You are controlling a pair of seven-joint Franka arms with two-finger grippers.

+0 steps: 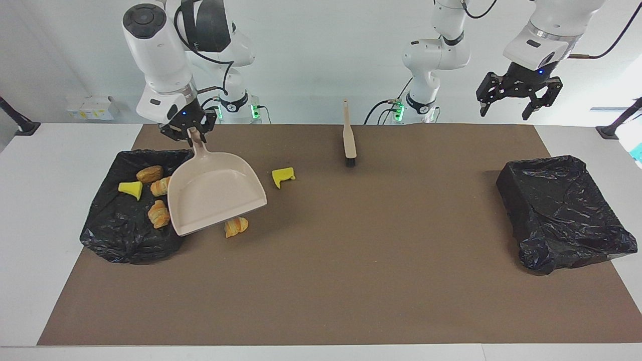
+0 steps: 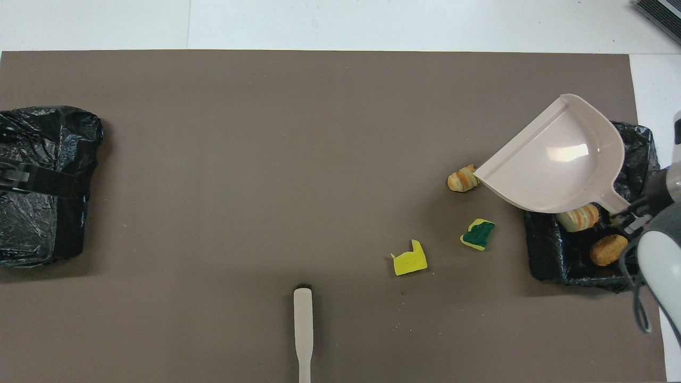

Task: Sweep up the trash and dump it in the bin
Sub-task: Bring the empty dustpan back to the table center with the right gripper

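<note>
My right gripper [image 1: 193,131] [image 2: 630,213] is shut on the handle of the empty beige dustpan [image 1: 213,198] [image 2: 553,159], held in the air over the bin's inner edge and the mat beside it. The black-lined bin [image 1: 125,240] [image 2: 548,255] holds trash: a brown lump [image 1: 149,174] [image 2: 607,250], a yellow piece [image 1: 130,189] and bread chunks [image 1: 159,214] [image 2: 578,217]. On the mat lie a bread chunk [image 1: 235,226] [image 2: 463,178], a green-and-yellow sponge [image 2: 478,234], hidden by the pan in the facing view, and a yellow sponge [image 1: 283,176] [image 2: 409,260]. My left gripper [image 1: 518,103] [image 2: 32,181] waits open.
The beige brush [image 1: 349,135] [image 2: 303,330] lies on the brown mat near the robots, midway between the arms. A second black-lined bin [image 1: 562,210] [image 2: 42,229] stands at the left arm's end, under the left gripper.
</note>
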